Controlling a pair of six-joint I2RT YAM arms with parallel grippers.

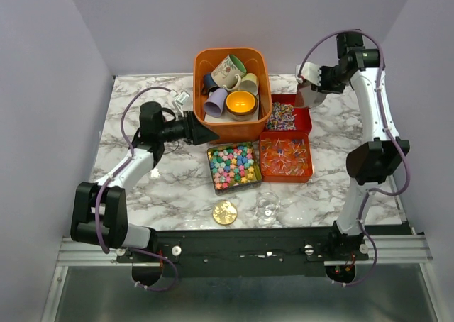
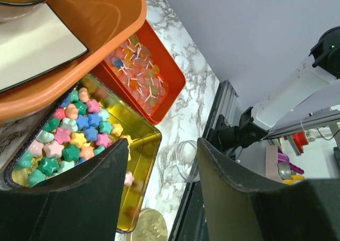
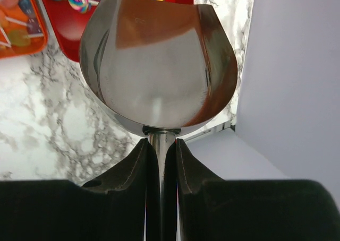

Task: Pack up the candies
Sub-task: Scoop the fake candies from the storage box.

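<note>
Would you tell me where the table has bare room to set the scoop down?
Bare marble lies right of the orange tray, and another patch lies left of the star-candy tin. The centre is crowded with the mug bin and red tray; a gold lid and clear jar occupy the near edge.

The worktop (image 1: pixel 130 109) has a smooth, glossy marble-look surface. The scoop (image 3: pixel 159 66) is polished metal, mirror-bright. The jaws of the right gripper (image 3: pixel 160 143) and the left gripper (image 2: pixel 162 143) are matt black and faintly grainy. The star candies (image 2: pixel 69 140) look matt and chalky, and their tin (image 2: pixel 146 145) is shiny gold metal. The stick candies (image 2: pixel 138 74) look glossy and translucent. Their orange tray (image 2: pixel 172 92) is smooth plastic, as is the orange bin (image 2: pixel 101 18). The mugs (image 1: pixel 230 88) are glazed ceramic. The jar (image 2: pixel 183 158) is clear; plastic or glass, I cannot tell.
</note>
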